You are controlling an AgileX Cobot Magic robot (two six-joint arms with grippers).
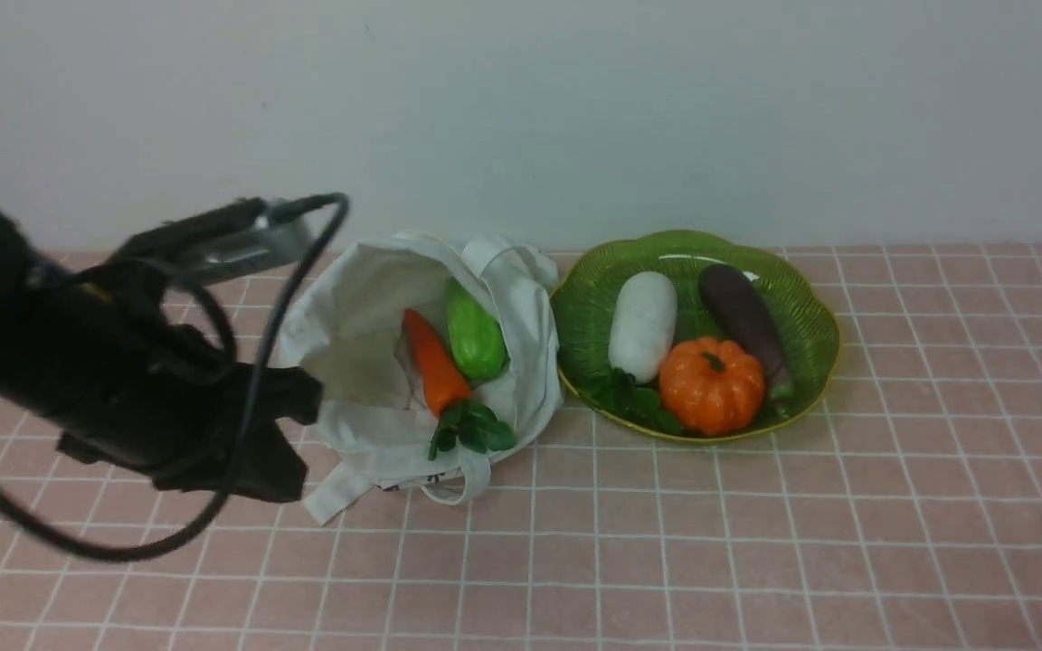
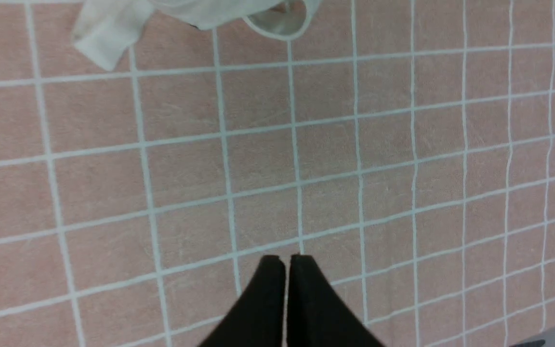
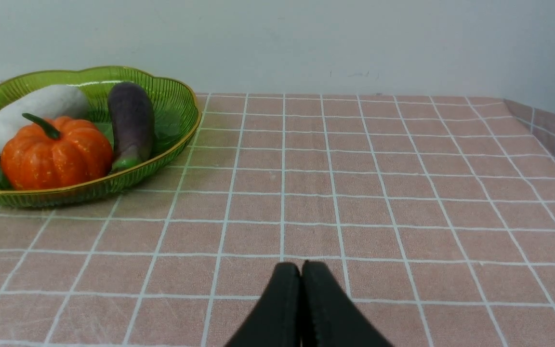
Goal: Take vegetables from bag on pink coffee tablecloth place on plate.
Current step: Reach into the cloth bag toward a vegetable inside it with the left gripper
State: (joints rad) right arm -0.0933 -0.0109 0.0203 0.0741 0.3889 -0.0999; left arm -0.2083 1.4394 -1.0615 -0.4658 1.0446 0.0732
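The off-white bag (image 1: 367,362) lies open on the pink coffee tablecloth (image 1: 756,542). Inside it are an orange carrot (image 1: 435,362) with a green leafy top and a light-green gourd (image 1: 474,339). The green plate (image 1: 810,298) stands just right of the bag and holds a white radish (image 1: 643,324), a purple eggplant (image 1: 743,316) and an orange pumpkin (image 1: 711,384). My left arm (image 1: 168,398) hovers left of the bag. The left gripper (image 2: 287,258) is shut and empty above bare cloth, near the bag's straps (image 2: 109,33). My right gripper (image 3: 300,264) is shut and empty, well above the cloth right of the plate (image 3: 181,135).
A pale wall runs behind the table. The cloth's far right corner and edge (image 3: 547,130) show in the right wrist view. A black cable (image 1: 250,389) loops from the left arm, in front of the bag's left side.
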